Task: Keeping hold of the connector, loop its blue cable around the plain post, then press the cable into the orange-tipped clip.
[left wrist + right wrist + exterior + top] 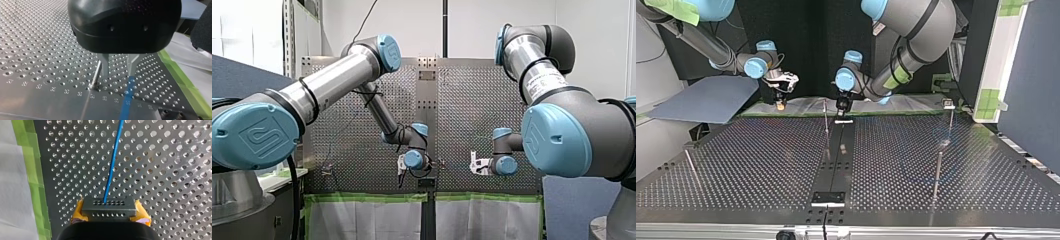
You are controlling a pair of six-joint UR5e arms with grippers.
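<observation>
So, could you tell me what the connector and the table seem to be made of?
The connector looks like dark grey metal or plastic, matte, with rows of small holes; I cannot tell which. The table looks like bare metal: silvery, with glints around its holes.

Numbers 21 through 30 are marked along a hole row on the table (50,105)

two grey robot arms with blue joint caps show, my left arm (332,82) and my right arm (539,75). in the top view four slim upright metal posts stand: a far middle post (826,122), a far right post (950,125), a near right post (938,172) and a near left post (692,169). there is one thin blue cable (112,162) and one grey perforated block connector (108,206).
</observation>
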